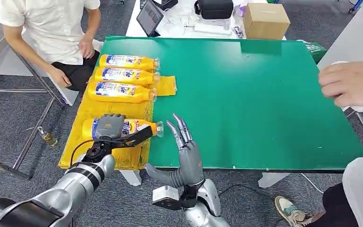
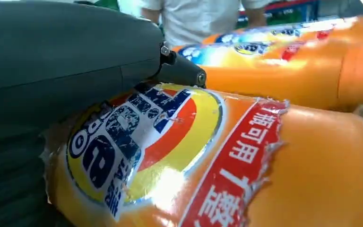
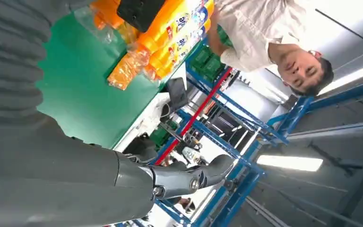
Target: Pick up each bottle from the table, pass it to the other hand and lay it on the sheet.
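Seated person: far left, beside the table's left edge, hands resting on the lap.

Yellow sheet: spread over the left end of the green table, hanging a little past the table's left and near edges; one corner of it runs out beside the bottle necks onto the green.

Bottles, row of three: orange, lying on their sides on the far half of the sheet, side by side and close together, caps pointing right, necks at or just past the sheet's right margin.

Fourth bottle: lying on the near half of the sheet, set apart from the row by a strip of bare sheet, cap just past the sheet's right margin over the green.

Left hand: lies over the fourth bottle's label, fingers draped across the body toward its far side. The left wrist view shows the label pressed against the hand; whether the fingers grip the bottle, cannot tell.

Right hand: upright at the table's near edge, just right of the fourth bottle's cap, fingers slightly bent and a little apart, thumb out to the side, holding nothing.

Green surface, centre to right: bare, wide room.

Cardboard box: beyond the far edge.

Another person's hand: at the right edge.
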You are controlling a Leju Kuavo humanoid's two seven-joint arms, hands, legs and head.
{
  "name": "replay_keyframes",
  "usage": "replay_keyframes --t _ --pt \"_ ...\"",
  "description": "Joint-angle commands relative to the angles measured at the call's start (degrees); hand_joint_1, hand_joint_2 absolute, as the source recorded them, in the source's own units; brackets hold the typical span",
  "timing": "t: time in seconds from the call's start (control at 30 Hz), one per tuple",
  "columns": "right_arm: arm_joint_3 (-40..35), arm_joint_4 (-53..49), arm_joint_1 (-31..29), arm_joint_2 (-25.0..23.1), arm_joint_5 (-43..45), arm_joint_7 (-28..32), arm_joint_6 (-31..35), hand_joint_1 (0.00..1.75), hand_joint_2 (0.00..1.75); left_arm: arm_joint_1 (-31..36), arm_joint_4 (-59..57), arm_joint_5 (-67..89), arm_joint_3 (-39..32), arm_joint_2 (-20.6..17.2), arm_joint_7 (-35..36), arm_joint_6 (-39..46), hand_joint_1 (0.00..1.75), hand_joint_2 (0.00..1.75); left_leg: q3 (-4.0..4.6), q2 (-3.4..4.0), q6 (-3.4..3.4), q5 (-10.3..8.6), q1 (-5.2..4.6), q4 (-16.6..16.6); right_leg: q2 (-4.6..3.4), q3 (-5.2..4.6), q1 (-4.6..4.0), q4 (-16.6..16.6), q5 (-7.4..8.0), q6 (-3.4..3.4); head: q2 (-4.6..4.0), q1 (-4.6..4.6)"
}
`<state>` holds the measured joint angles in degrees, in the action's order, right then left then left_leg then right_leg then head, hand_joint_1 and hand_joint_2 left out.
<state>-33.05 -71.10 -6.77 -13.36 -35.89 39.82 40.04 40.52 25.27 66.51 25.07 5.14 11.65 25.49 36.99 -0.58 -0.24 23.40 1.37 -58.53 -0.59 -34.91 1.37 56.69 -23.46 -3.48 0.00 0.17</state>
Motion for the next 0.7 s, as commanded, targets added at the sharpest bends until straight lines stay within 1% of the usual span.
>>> replay_keyframes --t 0.03,0.07,0.1,0.13,0.17,0.2,0.23,0.27,0.3,0.33,0.37,0.43,0.5,0.57,0.6,0.63,0.7 --pt "-1.6 3.1 -2.0 1.4 0.5 0.2 0.0 0.00 1.75 2.4 -7.6 -0.3 1.0 0.6 -0.1 -1.3 1.64 1.75 -0.22 0.10 0.06 0.04 0.01 0.0 -0.03 0.19 -0.04 -0.1 -0.01 0.11 0.00 0.00" --pt "-1.6 3.1 -2.0 1.4 0.5 0.2 0.0 0.00 1.75 2.4 -7.6 -0.3 1.0 0.6 -0.1 -1.3 1.64 1.75 -0.35 0.13 0.09 0.06 0.02 0.1 -0.02 0.31 -0.07 -0.1 -0.02 0.18 0.00 0.00" --pt "-1.6 3.1 -2.0 1.4 0.5 0.2 0.0 0.00 1.75 2.4 -7.6 -0.3 1.0 0.6 -0.1 -1.3 1.64 1.75 -0.29 0.14 0.07 0.05 0.02 0.1 -0.04 0.24 -0.06 -0.1 -0.01 0.15 0.00 0.00" --pt "-1.7 3.1 -1.9 1.4 0.4 0.2 0.0 0.00 1.75 2.6 -7.6 -0.6 0.7 0.7 -0.3 -2.0 1.17 1.75 -0.25 0.13 0.06 0.04 0.00 0.1 -0.05 0.19 -0.04 -0.1 -0.01 0.12 0.00 0.00" --pt "-1.8 3.5 -1.9 1.4 0.7 0.2 0.0 0.00 1.75 2.5 -7.6 -1.4 -0.1 1.0 -1.2 -3.2 0.37 1.75 -0.40 0.17 0.10 0.08 0.02 0.1 -0.05 0.32 -0.07 -0.1 -0.03 0.19 0.00 0.00" --pt "-1.8 3.7 -1.9 1.4 1.0 0.2 0.0 0.00 1.75 2.5 -7.6 -1.6 -0.5 1.1 -1.5 -3.9 0.17 1.75 -0.35 0.12 0.09 0.06 0.01 0.1 -0.04 0.27 -0.06 -0.1 -0.02 0.15 0.00 0.00" --pt "-1.7 3.8 -1.9 1.5 1.1 0.2 0.0 0.00 1.75 2.5 -7.7 -1.9 -0.9 1.5 -1.8 -5.0 0.07 1.75 -0.27 0.07 0.06 0.03 0.01 0.1 0.00 0.20 -0.04 -0.1 -0.01 0.11 0.00 0.00" --pt "-1.8 4.4 -2.0 1.5 1.4 0.2 0.0 0.00 1.75 2.7 -7.9 -2.0 -1.0 1.9 -2.1 -6.8 0.00 1.75 -0.38 0.10 0.10 0.06 0.01 0.1 0.00 0.32 -0.06 -0.1 -0.03 0.15 0.00 0.00" --pt "-1.8 4.3 -2.1 1.5 1.5 0.2 0.0 0.00 1.75 2.6 -7.9 -2.4 -1.4 2.2 -2.3 -7.5 0.00 1.75 -0.31 0.06 0.07 0.02 0.00 0.1 0.02 0.26 -0.03 -0.1 -0.02 0.11 0.00 -0.02" --pt "-1.7 4.4 -2.1 1.5 1.6 0.2 0.0 0.00 1.75 2.5 -7.8 -3.4 -2.4 2.6 -3.4 -8.7 0.00 1.75 -0.55 0.10 0.15 0.10 0.01 0.1 0.05 0.52 -0.08 -0.2 -0.07 0.22 0.00 0.00" --pt "-1.7 4.4 -2.0 1.5 1.8 0.2 0.0 0.00 1.75 2.3 -7.6 -4.2 -3.1 2.8 -4.5 -9.2 0.00 1.75 -0.29 0.04 0.07 0.01 -0.01 0.1 0.04 0.27 -0.02 -0.1 -0.01 0.09 0.00 0.00" --pt "-1.3 4.4 -1.9 1.5 1.8 0.2 0.0 0.00 1.75 2.0 -6.9 -6.9 -5.5 3.5 -8.1 -10.5 0.00 1.75 -0.50 0.09 0.14 0.06 0.01 0.1 0.06 0.51 -0.06 -0.2 -0.03 0.18 0.00 0.00" --pt "-1.3 4.4 -1.9 1.5 1.8 0.2 0.0 0.00 1.75 2.0 -6.9 -6.9 -5.5 3.5 -8.1 -10.5 0.00 1.75 -0.37 0.06 0.09 0.02 -0.01 0.1 0.05 0.37 -0.02 -0.1 0.00 0.11 0.00 0.00" --pt "-1.5 4.1 -1.7 1.8 2.2 0.2 0.0 0.00 1.75 1.4 -5.5 -10.4 -7.4 4.1 -14.5 -12.7 0.00 1.75 -0.46 0.05 0.10 0.03 -0.01 0.1 0.08 0.47 -0.03 -0.1 -0.02 0.14 0.00 0.02" --pt "-2.2 3.9 -1.8 2.4 3.2 0.2 0.0 0.00 1.75 1.0 -4.9 -14.3 -9.4 4.3 -19.0 -16.8 0.00 1.75 -0.37 0.00 0.07 0.01 0.00 0.1 0.10 0.39 -0.03 -0.1 -0.01 0.09 0.00 -0.02" --pt "-2.9 3.6 -1.9 2.8 4.2 0.2 0.0 0.00 1.75 0.6 -4.2 -16.6 -10.6 4.5 -21.7 -18.9 0.00 1.75 -0.51 0.02 0.13 0.05 -0.01 0.1 0.12 0.54 -0.05 -0.1 -0.04 0.16 0.00 0.00" --pt "-3.7 3.3 -2.0 3.5 5.5 0.2 0.0 0.00 1.75 -0.4 -2.6 -20.5 -11.4 4.5 -25.9 -22.9 0.00 1.75 -0.55 0.08 0.14 0.06 -0.03 0.1 0.07 0.55 -0.03 -0.2 -0.04 0.17 0.00 0.00"
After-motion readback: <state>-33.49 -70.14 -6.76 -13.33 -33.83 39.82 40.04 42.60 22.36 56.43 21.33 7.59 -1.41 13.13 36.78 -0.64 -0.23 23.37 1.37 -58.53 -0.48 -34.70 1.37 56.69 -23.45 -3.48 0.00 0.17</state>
